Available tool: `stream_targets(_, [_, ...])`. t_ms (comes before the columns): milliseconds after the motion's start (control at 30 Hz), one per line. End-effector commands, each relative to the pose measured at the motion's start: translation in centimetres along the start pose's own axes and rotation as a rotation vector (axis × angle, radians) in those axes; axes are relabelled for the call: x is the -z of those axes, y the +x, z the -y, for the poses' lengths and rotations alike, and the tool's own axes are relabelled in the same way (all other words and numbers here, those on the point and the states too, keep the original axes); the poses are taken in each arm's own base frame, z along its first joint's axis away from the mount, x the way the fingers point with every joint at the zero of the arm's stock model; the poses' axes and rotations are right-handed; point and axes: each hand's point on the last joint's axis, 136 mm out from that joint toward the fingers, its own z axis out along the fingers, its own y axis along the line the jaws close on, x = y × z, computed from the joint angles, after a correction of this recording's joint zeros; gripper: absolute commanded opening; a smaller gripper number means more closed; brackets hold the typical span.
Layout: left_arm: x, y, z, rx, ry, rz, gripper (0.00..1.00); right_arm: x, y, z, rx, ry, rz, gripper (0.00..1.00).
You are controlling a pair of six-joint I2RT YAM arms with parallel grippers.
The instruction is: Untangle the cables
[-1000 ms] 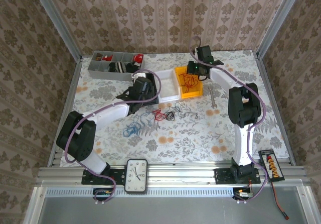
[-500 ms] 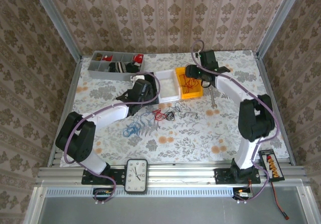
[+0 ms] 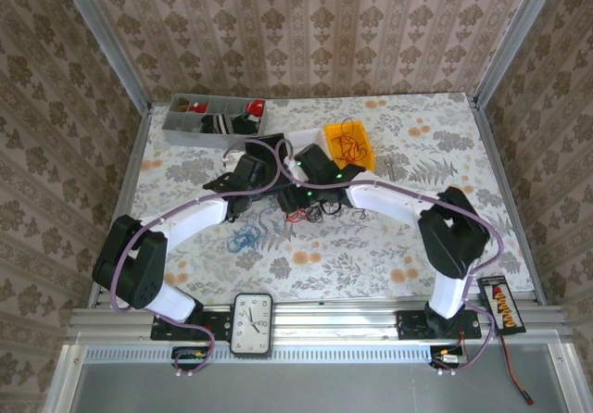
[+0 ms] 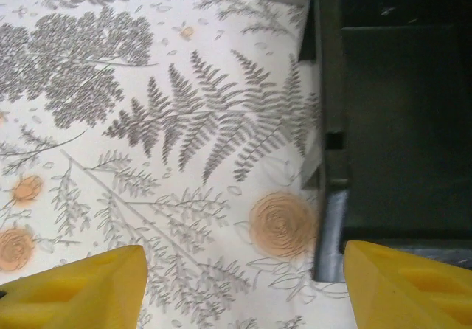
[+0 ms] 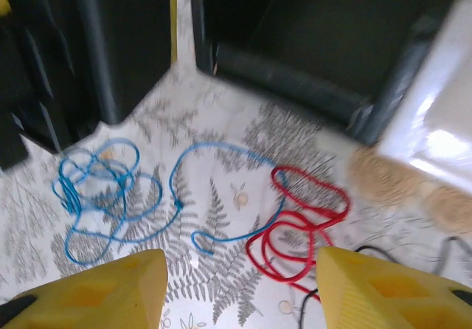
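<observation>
The left gripper [image 4: 243, 288] and right gripper [image 5: 240, 281] are seen spread open. In the right wrist view, the blue cable [image 5: 103, 189] is laid at left, the red cable [image 5: 299, 222] right of centre.

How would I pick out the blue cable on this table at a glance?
On the floral table, start from the clock at the near edge and look straight up from it. The blue cable lies there in a loose, curly bundle. It is left of the red cable, and it is the only blue wire on the cloth.
</observation>
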Motion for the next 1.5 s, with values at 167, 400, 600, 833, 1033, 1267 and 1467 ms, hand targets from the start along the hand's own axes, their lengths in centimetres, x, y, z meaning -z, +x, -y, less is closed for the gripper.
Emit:
stream_targets(167, [0.3, 1.9, -2.6, 0.036, -0.074, -0.036, 0.71, -3.7, 0.9, 2.4, 0.018, 0.068, -0.121, 0.54])
stream_targets(400, [0.5, 2.1, -2.4, 0.022, -0.056, -0.037, 0.70, -5.4, 2.0, 4.0, -0.003, 0.103, -0.164, 0.49])
stream_targets(600, [0.8, 1.6, -2.3, 0.008, -0.042, -0.016, 0.70, -6.8, 3.4, 4.1, -0.039, 0.100, -0.199, 0.49])
stream_targets(833, [0.6, 1.0, -1.6, 0.022, -0.013, 0.003, 0.70, -7.3, 4.7, 4.2, -0.007, 0.144, -0.241, 0.52])
stream_targets(1033, [0.3, 0.5, -1.0, 0.023, -0.004, 0.007, 0.70, -7.8, 5.9, 3.9, 0.017, 0.154, -0.271, 0.47])
stream_targets(1267, [-0.2, 0.6, -0.2, 0.032, 0.012, -0.010, 0.70, -7.5, 5.1, 3.1, -0.014, 0.122, -0.211, 0.12])
stream_targets(1467, [-0.5, 0.7, 0.5, 0.019, 0.031, -0.021, 0.70, -4.1, 1.1, 2.1, -0.027, 0.092, -0.041, 0.01])
